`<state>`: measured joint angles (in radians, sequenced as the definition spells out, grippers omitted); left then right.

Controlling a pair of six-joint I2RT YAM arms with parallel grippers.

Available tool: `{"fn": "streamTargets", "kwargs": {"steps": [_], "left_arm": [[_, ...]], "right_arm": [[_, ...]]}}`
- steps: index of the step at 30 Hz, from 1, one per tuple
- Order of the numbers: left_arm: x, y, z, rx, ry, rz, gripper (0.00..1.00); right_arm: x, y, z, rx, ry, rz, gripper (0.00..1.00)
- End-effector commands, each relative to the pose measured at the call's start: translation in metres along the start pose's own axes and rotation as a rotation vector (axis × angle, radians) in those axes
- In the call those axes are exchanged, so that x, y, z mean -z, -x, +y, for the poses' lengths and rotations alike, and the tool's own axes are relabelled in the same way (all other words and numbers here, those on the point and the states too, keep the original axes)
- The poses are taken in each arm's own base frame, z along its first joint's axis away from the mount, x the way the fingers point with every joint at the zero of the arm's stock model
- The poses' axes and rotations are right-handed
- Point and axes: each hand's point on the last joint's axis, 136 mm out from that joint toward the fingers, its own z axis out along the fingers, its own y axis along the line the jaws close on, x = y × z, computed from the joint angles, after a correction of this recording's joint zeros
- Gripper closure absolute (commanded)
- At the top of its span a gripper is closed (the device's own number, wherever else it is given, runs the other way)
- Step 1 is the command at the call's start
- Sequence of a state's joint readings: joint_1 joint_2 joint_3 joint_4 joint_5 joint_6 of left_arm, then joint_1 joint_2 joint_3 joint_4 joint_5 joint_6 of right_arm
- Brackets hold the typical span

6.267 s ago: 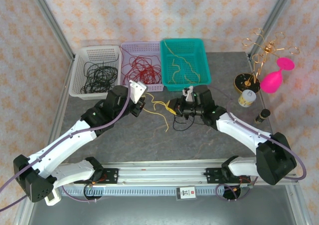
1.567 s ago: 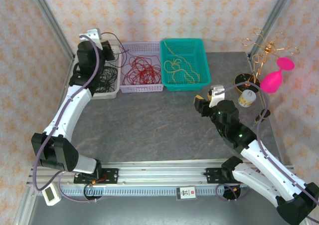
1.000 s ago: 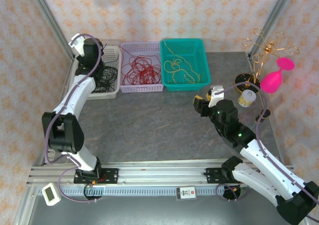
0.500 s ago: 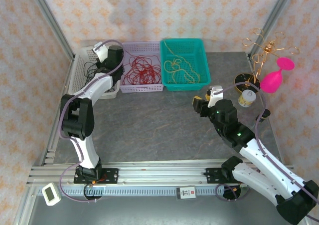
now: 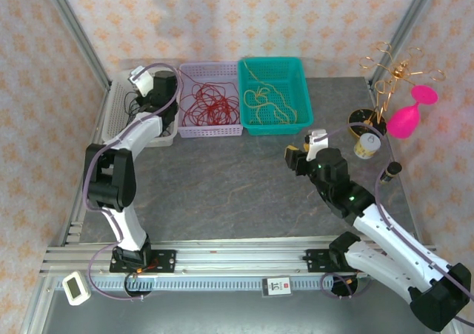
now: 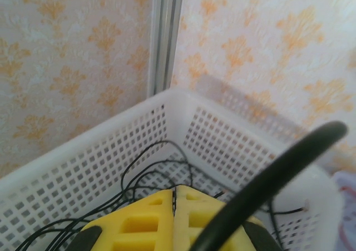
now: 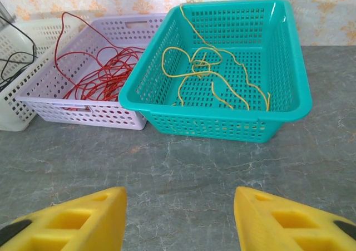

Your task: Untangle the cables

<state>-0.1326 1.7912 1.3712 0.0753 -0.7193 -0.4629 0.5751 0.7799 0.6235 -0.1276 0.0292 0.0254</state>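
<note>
From above, the cables are sorted into three baskets at the far side of the bench (image 5: 222, 189). The yellow cables (image 5: 263, 97) lie in the teal basket (image 5: 278, 127). The red cables (image 5: 207, 101) fill the lilac basket (image 5: 211, 132), which touches the teal basket's left side. The black cables (image 5: 132, 103) sit in the white basket (image 5: 112, 119), one place further left of the teal basket. The left pincer (image 5: 143, 103) hangs over that white basket. The right pincer (image 5: 300, 156) hovers above bare bench, just nearer than the teal basket's right front corner.

In the left wrist view, the left pincer's yellow fingers are pressed together with a black cable between them. Thin black loops lie on the white mesh floor below.

In the right wrist view, the right pincer's fingers stand wide apart and empty, and the teal basket lies straight ahead of them. One yellow strand runs up to its back wall. Left of the teal basket, a red strand arcs above the lilac basket's rim.
</note>
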Motion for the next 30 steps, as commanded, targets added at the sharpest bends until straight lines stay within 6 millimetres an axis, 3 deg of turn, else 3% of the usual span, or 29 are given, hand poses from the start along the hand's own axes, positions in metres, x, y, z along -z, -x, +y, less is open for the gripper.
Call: {"fn": "streamTargets", "kwargs": {"steps": [1, 4, 6, 19, 20, 24, 25, 30], "left_arm": [[0.026, 0.056, -0.003, 0.105, -0.022, -0.108, 1.00], [0.030, 0.068, 0.006, 0.093, 0.023, -0.147, 1.00], [0.028, 0.064, 0.010, 0.060, 0.059, -0.153, 1.00], [-0.021, -0.064, 0.017, -0.169, 0.173, -0.002, 1.00], [-0.024, -0.072, 0.016, -0.178, 0.168, 0.020, 0.93], [-0.019, -0.085, 0.006, -0.195, 0.117, 0.089, 0.09], [-0.013, -0.083, 0.002, -0.195, 0.096, 0.090, 0.01], [0.035, -0.054, -0.022, -0.183, -0.047, 0.061, 0.00]], "right_arm": [[-0.002, 0.000, 0.000, 0.000, 0.004, -0.007, 0.47], [-0.002, 0.000, 0.000, -0.002, 0.005, -0.010, 0.47], [-0.002, -0.001, 0.000, -0.004, 0.006, -0.009, 0.47], [0.000, -0.007, -0.007, -0.036, -0.030, -0.001, 0.46], [-0.002, -0.008, -0.009, -0.038, -0.041, -0.001, 0.46], [-0.007, -0.011, -0.024, -0.051, -0.126, 0.001, 0.40], [-0.009, -0.012, -0.028, -0.052, -0.145, -0.002, 0.39], [-0.016, -0.014, -0.061, -0.107, -0.253, -0.035, 0.39]]}}
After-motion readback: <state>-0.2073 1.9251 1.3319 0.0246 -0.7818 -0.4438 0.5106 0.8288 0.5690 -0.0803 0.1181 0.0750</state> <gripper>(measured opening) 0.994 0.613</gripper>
